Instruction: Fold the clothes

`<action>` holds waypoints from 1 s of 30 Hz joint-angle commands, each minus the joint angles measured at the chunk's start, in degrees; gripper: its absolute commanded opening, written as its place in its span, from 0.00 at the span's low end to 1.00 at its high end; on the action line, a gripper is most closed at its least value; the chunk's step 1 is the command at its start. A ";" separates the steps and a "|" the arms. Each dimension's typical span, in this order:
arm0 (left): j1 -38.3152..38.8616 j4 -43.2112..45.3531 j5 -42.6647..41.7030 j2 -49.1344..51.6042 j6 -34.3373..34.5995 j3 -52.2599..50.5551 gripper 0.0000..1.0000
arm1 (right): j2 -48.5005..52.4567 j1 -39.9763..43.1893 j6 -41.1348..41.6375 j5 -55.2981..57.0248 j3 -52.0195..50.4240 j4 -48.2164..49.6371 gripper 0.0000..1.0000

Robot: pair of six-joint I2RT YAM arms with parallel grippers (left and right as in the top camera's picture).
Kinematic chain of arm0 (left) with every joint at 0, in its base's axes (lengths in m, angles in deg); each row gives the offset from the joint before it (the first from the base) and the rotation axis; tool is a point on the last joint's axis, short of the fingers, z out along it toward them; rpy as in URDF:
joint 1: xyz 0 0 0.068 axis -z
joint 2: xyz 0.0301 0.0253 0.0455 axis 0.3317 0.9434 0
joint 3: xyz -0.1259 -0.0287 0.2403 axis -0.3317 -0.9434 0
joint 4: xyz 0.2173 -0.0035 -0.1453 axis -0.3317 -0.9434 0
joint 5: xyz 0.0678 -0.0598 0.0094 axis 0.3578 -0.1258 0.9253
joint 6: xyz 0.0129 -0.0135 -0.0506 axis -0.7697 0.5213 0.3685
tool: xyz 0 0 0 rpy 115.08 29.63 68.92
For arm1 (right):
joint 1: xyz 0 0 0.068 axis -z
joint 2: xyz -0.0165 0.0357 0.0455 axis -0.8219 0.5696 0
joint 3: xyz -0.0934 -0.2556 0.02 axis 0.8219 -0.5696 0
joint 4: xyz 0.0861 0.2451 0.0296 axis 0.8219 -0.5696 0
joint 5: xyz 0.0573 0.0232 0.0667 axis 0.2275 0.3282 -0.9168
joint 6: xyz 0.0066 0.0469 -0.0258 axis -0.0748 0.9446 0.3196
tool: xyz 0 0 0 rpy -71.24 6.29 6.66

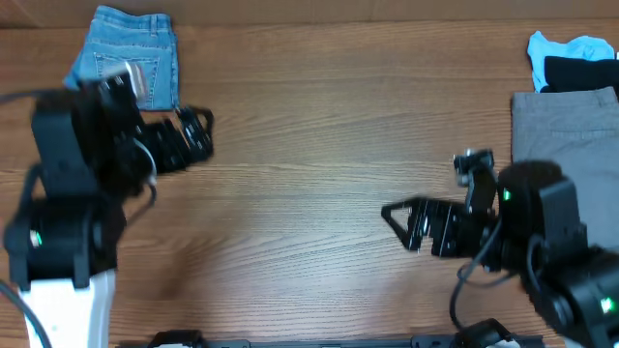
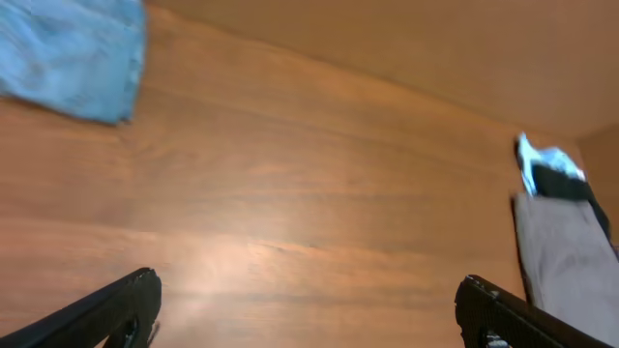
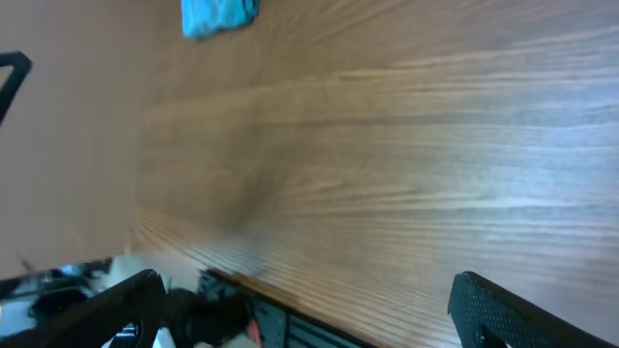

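The jeans (image 1: pixel 131 53) lie as a compact folded bundle on the desk (image 1: pixel 309 116), close beside the left fingers (image 1: pixel 196 135) and, in the left wrist view, ahead of them and off to their left. From the right fingers (image 1: pixel 398 224) they are far ahead, across the whole desk. Both pairs of fingers stand wide apart and hold nothing, each over bare wood. Behind the right fingers sits a pile: a grey garment (image 1: pixel 566 126) with something black (image 1: pixel 580 72) and something light blue (image 1: pixel 571 46) at its far end.

Judging by this, the jeans look finished and the work is between garments. The next move probably falls to the right fingers, which would have to turn back toward the pile, take the grey garment by an edge and draw it onto the bare wood between the two arms, where it can be spread flat
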 commanded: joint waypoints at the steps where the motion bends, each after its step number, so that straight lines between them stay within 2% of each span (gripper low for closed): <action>1: 2.25 1.36 -0.74 -6.71 1.03 -11.41 1.00 | -7.17 -3.32 1.68 7.67 -3.96 -0.42 0.99; 4: 2.91 6.19 -0.79 -13.31 3.48 -21.99 1.00 | -12.94 -4.07 2.12 12.59 -7.34 0.74 1.00; 6: 3.10 12.09 -0.76 -19.06 5.18 -31.15 1.00 | -17.70 -4.04 2.14 20.57 -11.15 2.43 1.00; 12: 3.10 19.58 -0.76 -22.95 12.83 -42.51 1.00 | -19.52 -4.04 2.12 29.46 -15.41 5.57 1.00; 20: 3.06 20.02 2.47 -18.27 12.85 -44.44 1.00 | -19.34 -4.04 2.12 33.16 -16.35 8.87 1.00; 30: 3.06 20.04 3.93 -9.60 12.85 -44.44 1.00 | -19.37 -4.04 2.12 33.14 -16.35 8.44 1.00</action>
